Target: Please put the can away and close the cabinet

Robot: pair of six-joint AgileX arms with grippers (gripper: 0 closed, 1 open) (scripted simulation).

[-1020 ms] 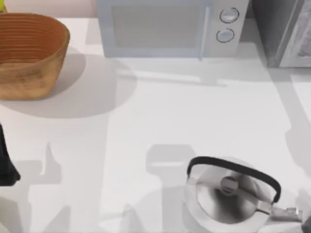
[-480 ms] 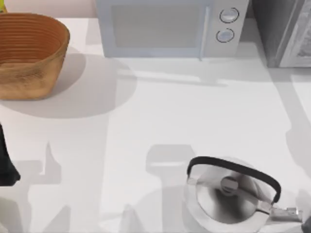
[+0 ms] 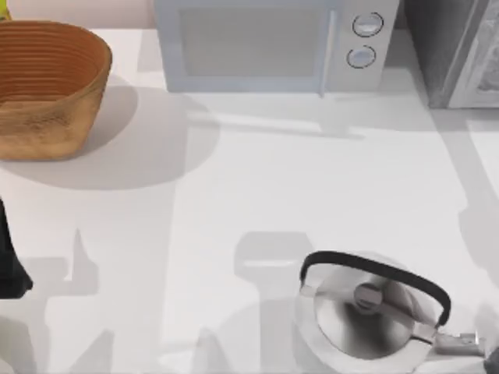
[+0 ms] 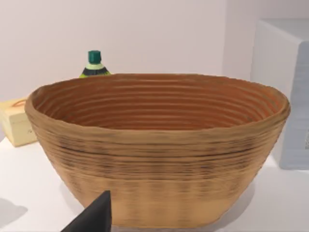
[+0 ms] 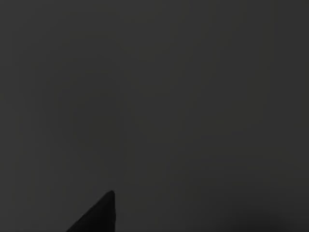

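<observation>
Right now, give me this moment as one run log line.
left arm: parked at table's left edge | wicker basket: back left | kettle: front right | microwave: at back | right wrist view: dark

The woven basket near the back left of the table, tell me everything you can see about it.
The brown woven oval basket stands upright at the top view's back left corner of the white table, left of the pale microwave. Its wall looks like coiled wicker in horizontal ridges, flaring from a narrower base to a wide open rim, with a more orange inside. No contents show in the part of the inside that is visible. In the left wrist view a green-capped bottle rises behind its rim. Nothing but the table touches it.
</observation>
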